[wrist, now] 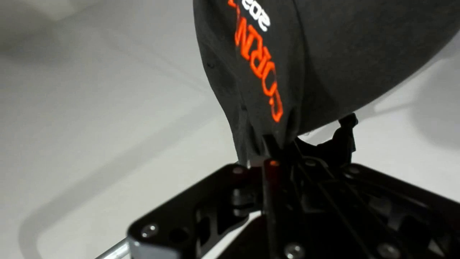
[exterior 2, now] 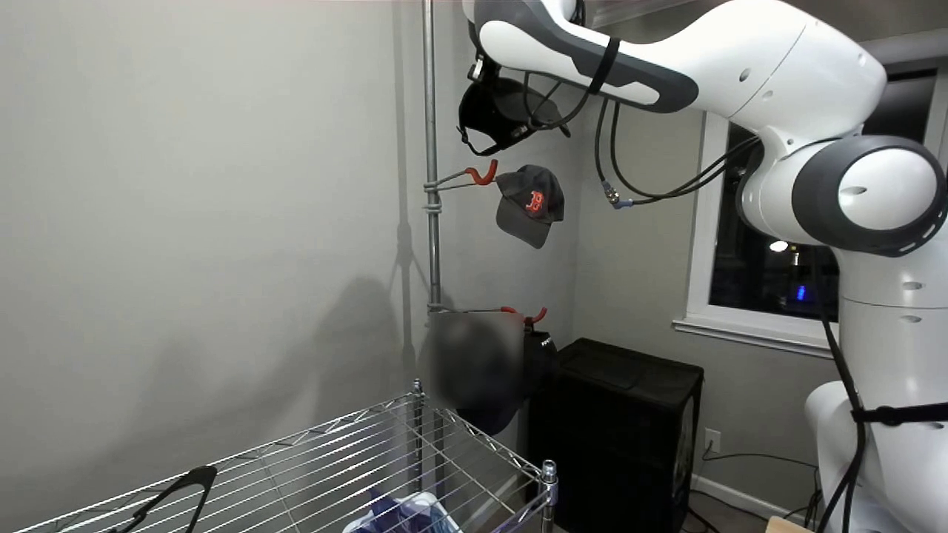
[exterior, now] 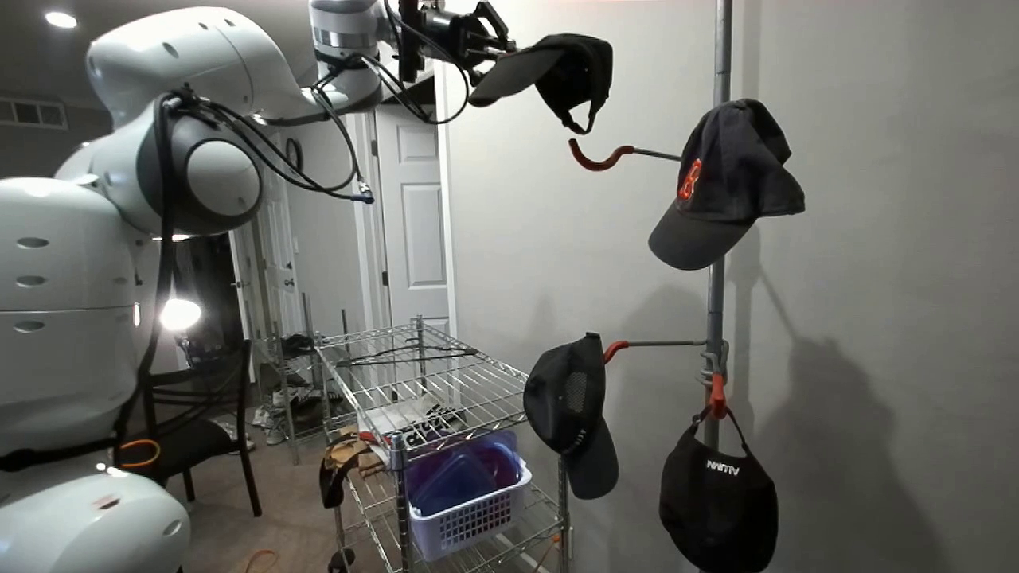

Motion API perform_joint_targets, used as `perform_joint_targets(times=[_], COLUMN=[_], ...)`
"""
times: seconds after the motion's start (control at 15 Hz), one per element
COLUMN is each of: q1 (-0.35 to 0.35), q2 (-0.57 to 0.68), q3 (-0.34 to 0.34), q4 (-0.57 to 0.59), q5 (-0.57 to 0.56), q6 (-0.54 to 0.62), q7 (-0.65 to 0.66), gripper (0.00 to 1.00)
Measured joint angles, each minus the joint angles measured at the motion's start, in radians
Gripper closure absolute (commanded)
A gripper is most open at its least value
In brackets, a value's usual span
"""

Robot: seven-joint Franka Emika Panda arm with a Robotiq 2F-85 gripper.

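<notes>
- Above the free end of the upper hook (exterior: pixel 595 165), in an exterior view: dark cap (exterior: pixel 587 68), held in the air, brim twd the arm (exterior: pixel 199 60), back strap just over the hook's tip, prob. not touching.
- Same view, along the pole (exterior: pixel 716 294): B-logo cap (exterior: pixel 736 175) nr the top; mesh-sided cap (exterior: pixel 561 394) & ALUMN cap (exterior: pixel 720 513) lower. Wire rack (exterior: pixel 400 493) nearby, w/ basket (exterior: pixel 434 537) by its corner post.
- In an exterior view w/ black box (exterior 2: pixel 607 429) beyond the rack's corner: dark cap's hollow underside shows; grip spot unclear.
- Wrist view: gripper (wrist: pixel 282 145) pinching a thin fold of dark cap, apparently where crown meets brim; orange & wht lettering alongside.
- Handling (est.): v. light, crown soft, brim stiffer; not slippery or fragile. One-sided pinch may let it tilt; best hold = doubled cloth at brim seam.
</notes>
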Motion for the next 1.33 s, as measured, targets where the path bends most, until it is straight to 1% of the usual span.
perform_joint_targets(times=[0.2,0.6,0.93,1.33], q1=[-0.005,-0.005,-0.005,-0.005], q2=[-0.046,-0.115,-0.110,-0.102], q3=[-0.008,-0.014,-0.032,-0.033], q4=[-0.048,-0.161,-0.185,-0.185], q5=[0.000,0.001,0.012,0.014], q6=[-0.001,0.000,0.015,0.049], q7=[-0.029,-0.032,-0.032,-0.032], gripper=[0.97,0.97,0.97,0.97])
